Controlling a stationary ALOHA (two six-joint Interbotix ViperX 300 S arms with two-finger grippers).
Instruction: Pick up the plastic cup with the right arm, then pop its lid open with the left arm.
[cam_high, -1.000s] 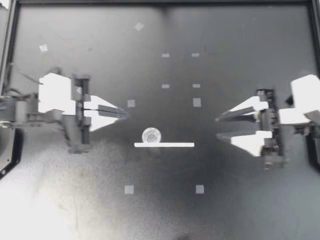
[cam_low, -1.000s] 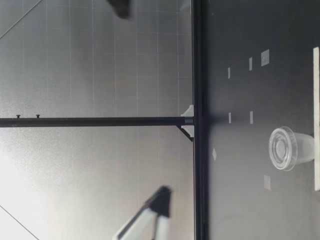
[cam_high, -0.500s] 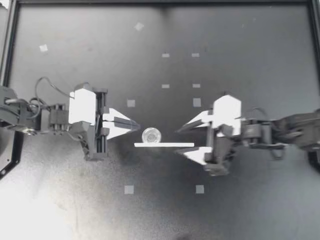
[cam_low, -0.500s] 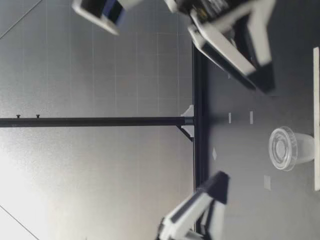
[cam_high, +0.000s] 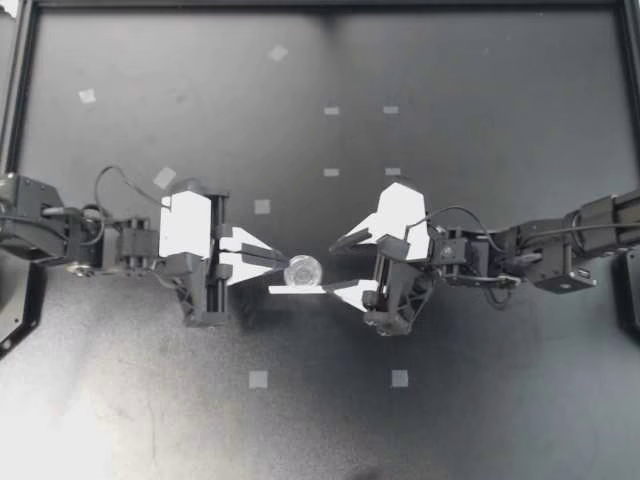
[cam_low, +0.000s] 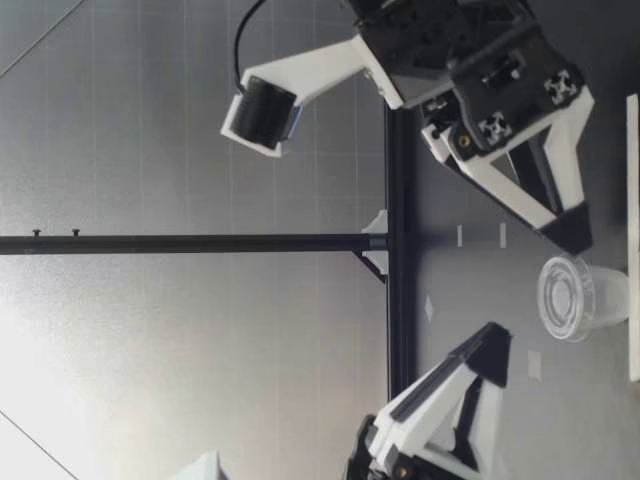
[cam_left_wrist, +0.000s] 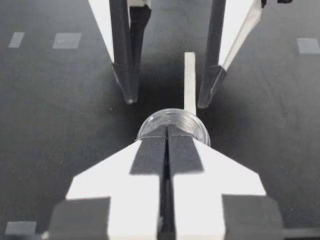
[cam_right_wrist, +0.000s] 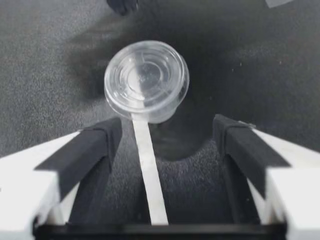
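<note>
A small clear lidded cup (cam_high: 303, 270) stands upright on the black table, against the far side of a thin white strip (cam_high: 295, 290). My left gripper (cam_high: 283, 262) is shut with nothing in it, its tip just short of the cup's side. My right gripper (cam_high: 337, 267) is open, and its fingers straddle the strip a little short of the cup. In the left wrist view the cup (cam_left_wrist: 174, 122) sits right ahead of the shut tips (cam_left_wrist: 167, 134). In the right wrist view the cup (cam_right_wrist: 146, 81) lies ahead of the open fingers (cam_right_wrist: 100, 142), with the strip (cam_right_wrist: 150, 170) running between them.
Small grey tape squares (cam_high: 262, 206) dot the table. A black frame (cam_high: 320, 5) borders its far edge. From table height, the cup (cam_low: 578, 297) stands between the right gripper (cam_low: 572, 228) and the left gripper (cam_low: 490, 352), both hovering above the surface.
Both arms have swung in from the table's sides toward the cup. The right gripper has spread wider and now straddles the strip. The cup and the strip have not moved.
</note>
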